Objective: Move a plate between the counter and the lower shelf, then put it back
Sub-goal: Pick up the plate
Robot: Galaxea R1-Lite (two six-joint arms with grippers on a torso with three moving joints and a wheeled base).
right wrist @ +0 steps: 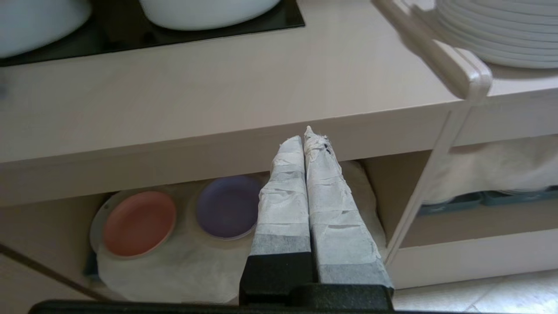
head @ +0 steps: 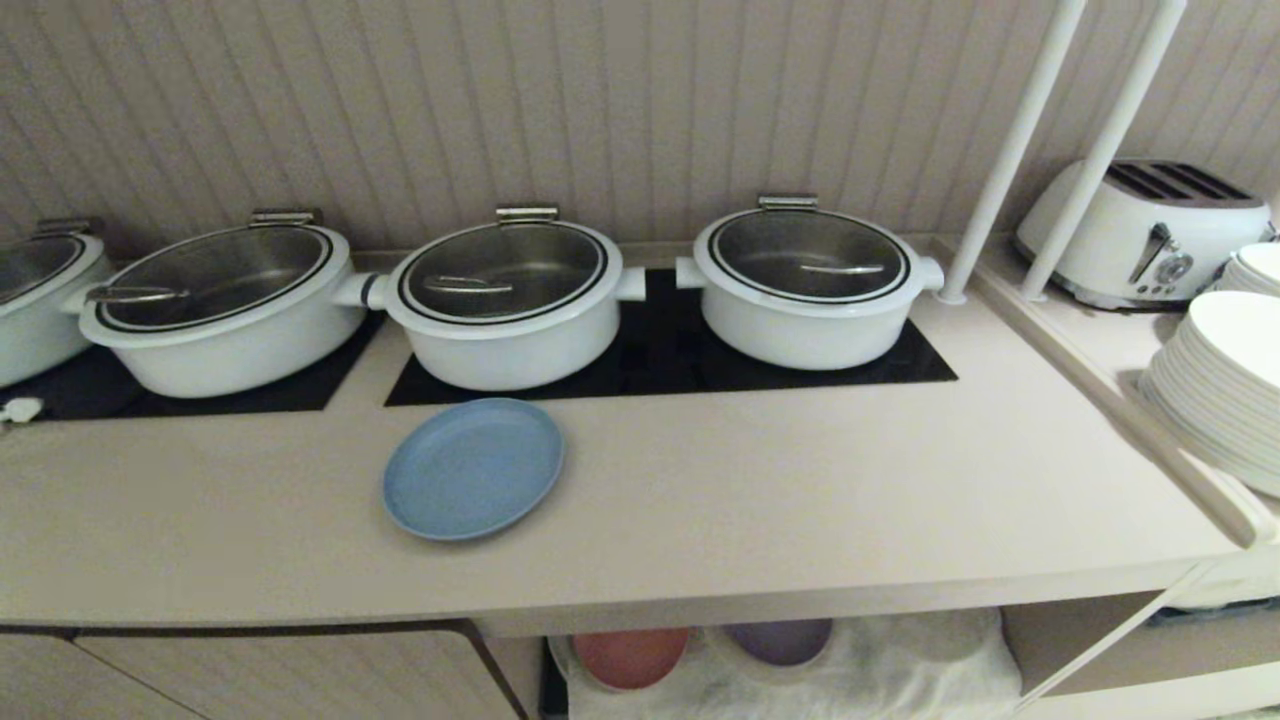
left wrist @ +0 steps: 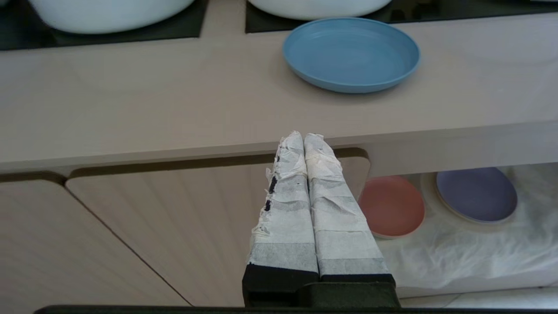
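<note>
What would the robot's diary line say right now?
stage: not started | plate: on counter | lower shelf: pink, purple plates | left gripper: shut, empty | right gripper: shut, empty

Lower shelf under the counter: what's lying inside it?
On the lower shelf's rumpled white cloth lie a pink plate and a purple plate. The right gripper hides part of the cloth.

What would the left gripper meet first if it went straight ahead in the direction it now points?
Probably the front edge of the counter. The left gripper is shut, and its tips line up with that edge, just above a cabinet door. Depth is unclear, so it might strike the door top instead.
</note>
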